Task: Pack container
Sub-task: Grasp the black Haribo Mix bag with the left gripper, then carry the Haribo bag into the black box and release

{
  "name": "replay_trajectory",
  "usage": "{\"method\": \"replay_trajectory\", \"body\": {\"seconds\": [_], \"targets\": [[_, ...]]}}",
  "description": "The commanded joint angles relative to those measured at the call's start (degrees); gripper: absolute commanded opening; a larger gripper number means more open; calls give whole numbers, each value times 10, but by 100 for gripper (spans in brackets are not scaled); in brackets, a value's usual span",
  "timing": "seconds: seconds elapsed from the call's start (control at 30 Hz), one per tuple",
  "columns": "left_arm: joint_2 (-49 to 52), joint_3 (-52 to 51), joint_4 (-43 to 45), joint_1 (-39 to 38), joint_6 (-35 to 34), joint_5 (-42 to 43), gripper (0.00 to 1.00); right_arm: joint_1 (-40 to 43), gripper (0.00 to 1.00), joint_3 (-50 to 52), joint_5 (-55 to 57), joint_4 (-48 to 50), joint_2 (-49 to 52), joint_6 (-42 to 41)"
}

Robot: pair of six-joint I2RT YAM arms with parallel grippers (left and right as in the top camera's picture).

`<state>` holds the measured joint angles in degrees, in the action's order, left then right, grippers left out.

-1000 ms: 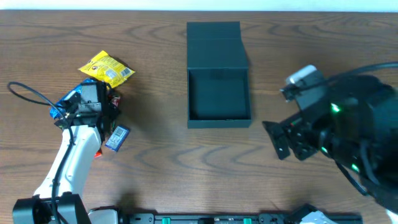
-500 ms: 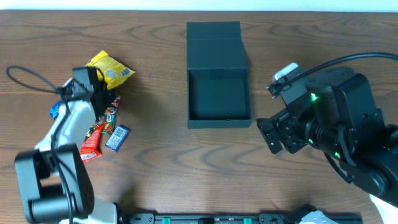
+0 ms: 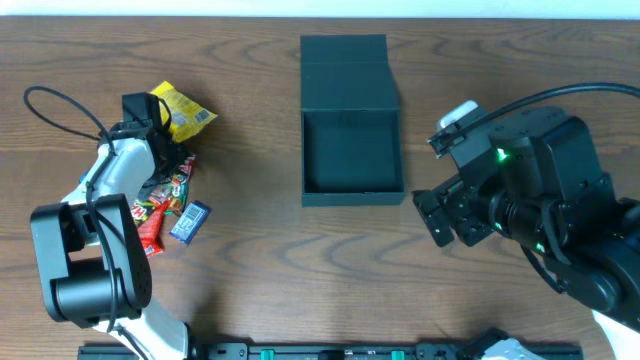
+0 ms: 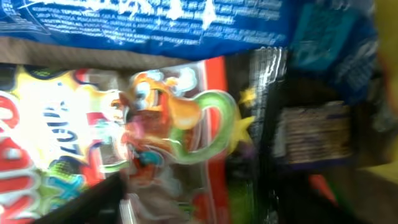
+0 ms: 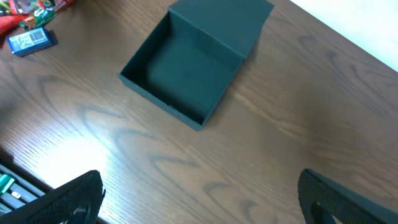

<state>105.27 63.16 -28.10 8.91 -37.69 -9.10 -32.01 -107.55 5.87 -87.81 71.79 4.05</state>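
Observation:
The container is a dark teal-grey square box at the middle back, open and empty, with its flap lid lying flat behind it. It also shows in the right wrist view. My left gripper is down in a pile of snack packets at the left. In the left wrist view, two dark fingers show, against a red cartoon packet below a blue packet. That gripper is mostly open; I cannot tell whether its opening is changing. My right gripper is open and empty, right of the box above bare table.
The pile holds a yellow packet, red packets and a small blue packet, also in the right wrist view. A black cable loops left of the pile. The table's wood surface lies between pile and box.
My left wrist has swung toward the far side of the pile, near the yellow packet. My right arm shifted left a second ago and has stayed still since.

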Motion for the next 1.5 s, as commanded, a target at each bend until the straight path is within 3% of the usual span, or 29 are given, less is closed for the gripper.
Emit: {"method": "replay_trajectory", "body": {"seconds": [0.0, 0.13, 0.4, 0.67, 0.83, 0.93, 1.0, 1.07, 1.27, 1.47], "targets": [[14, 1, -10, 2, -11, 12, 53, -2, 99, 0, 4, -2, 2, 10], [14, 1, -18, 2, -11, 12, 31, -2, 99, 0, 4, -2, 2, 9], [14, 4, -43, 2, -11, 12, 6, -2, 99, 0, 4, -2, 2, 9], [-14, 56, -130, 0, -7, -25, 6, -2, 99, 0, 4, 0, 2, 9], [-102, 94, -144, -9, 62, -34, 6, -2, 99, 0, 4, 0, 2, 10], [-165, 97, -108, -36, 135, -33, 6, -2, 99, 0, 4, 0, 2, 10], [-207, 97, -69, -69, 221, -18, 6, -2, 99, 0, 4, 2, 2, 10], [-238, 97, -35, -107, 334, 35, 6, -2, 99, 0, 4, 2, 2, 10], [-282, 97, 2, -221, 588, 211, 6, -2, 99, 0, 4, 2, 2, 9], [-265, 97, -1, -292, 715, 321, 6, -2, 98, 0, 3, -2, -4, 6]]}}
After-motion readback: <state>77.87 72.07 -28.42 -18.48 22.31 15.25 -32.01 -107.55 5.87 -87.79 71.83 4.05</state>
